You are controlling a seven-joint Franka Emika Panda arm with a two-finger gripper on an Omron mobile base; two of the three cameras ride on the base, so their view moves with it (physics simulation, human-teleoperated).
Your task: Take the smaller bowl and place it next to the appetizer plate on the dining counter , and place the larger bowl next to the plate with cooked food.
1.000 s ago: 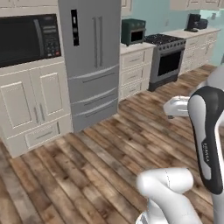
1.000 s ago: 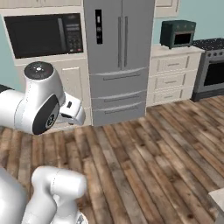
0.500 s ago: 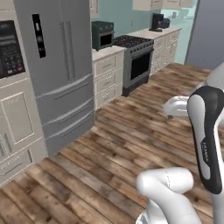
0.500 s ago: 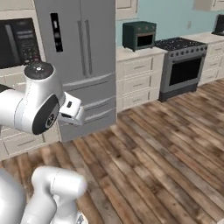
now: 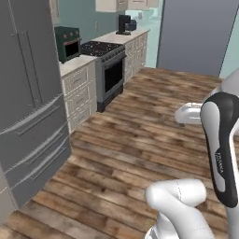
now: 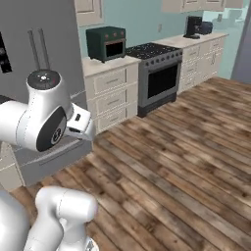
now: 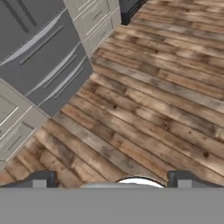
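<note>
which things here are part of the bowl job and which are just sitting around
Part of the job: gripper, open, nothing between its jaws.

Just sitting around: grey fridge, green toaster oven, stove, coffee maker, white drawers, wooden floor.

The white Franka arm with dark joints [image 5: 219, 149] stands folded upright above its base, elbow raised. Its two-finger gripper [image 7: 109, 180] points down toward the floor, the small dark fingertips [image 7: 41, 178] spread wide apart and holding nothing.
</note>
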